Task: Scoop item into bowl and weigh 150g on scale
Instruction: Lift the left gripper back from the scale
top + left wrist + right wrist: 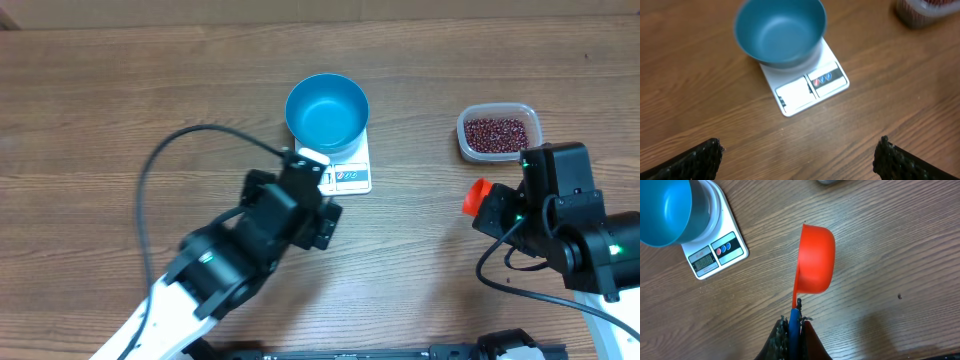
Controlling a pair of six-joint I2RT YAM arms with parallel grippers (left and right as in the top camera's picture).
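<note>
Wood-grain table (100, 100), brown, bearing all listed items.

1. Left gripper (799, 150): jaws spread wide, nothing held or touched; hung above bare wood just on the near side of the scale.
2. Right gripper (794, 317): jaws pressed together on the thin handle of an orange scoop (816, 257). The scoop's long axis is carried straight out from the fingers, cup end farthest from the wrist, over bare wood. Its contents cannot be told.
3. Scale (352, 177): white, rectangular, laid flat; long axis run from far side to near side, display end turned toward the arms.
4. Bowl (327, 112): blue, round, upright, seated on the scale's far end, overhanging its edges.
5. Beans (497, 132): dark red-brown, heaped in a clear plastic tub (530, 120), set well to the right of the scale, just beyond the right gripper.
</note>
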